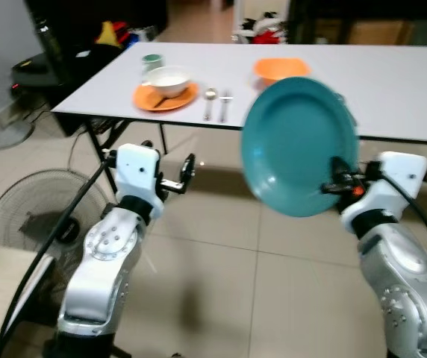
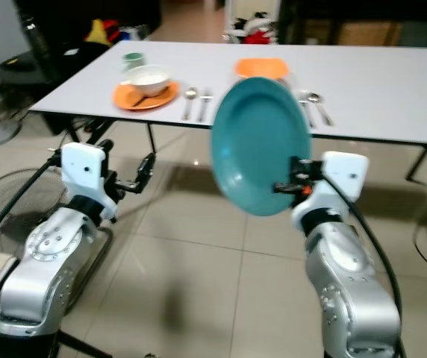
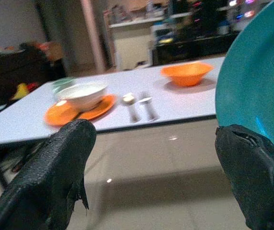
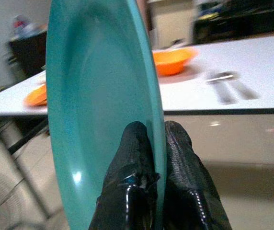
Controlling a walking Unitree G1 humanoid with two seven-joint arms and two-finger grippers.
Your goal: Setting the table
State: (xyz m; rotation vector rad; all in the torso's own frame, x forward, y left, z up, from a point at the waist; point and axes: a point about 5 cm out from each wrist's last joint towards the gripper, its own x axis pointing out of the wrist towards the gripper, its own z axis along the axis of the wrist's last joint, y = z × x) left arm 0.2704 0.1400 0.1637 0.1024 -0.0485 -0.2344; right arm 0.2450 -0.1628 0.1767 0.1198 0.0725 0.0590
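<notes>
While the right gripper (image 4: 154, 143) pinches the rim of a teal plate (image 1: 297, 145), fingers clamped on either face, the plate stands on edge, likely for carrying. It hangs short of the counter (image 1: 393, 89), over tiled floor. Left gripper (image 1: 189, 168) has fingers spread wide, holding nothing. Beyond the fingers: orange bowl (image 4: 171, 59), fork and spoon (image 4: 225, 85), an orange plate with white bowl (image 1: 167, 80). Counter edge and the orange bowl could obstruct placement.
</notes>
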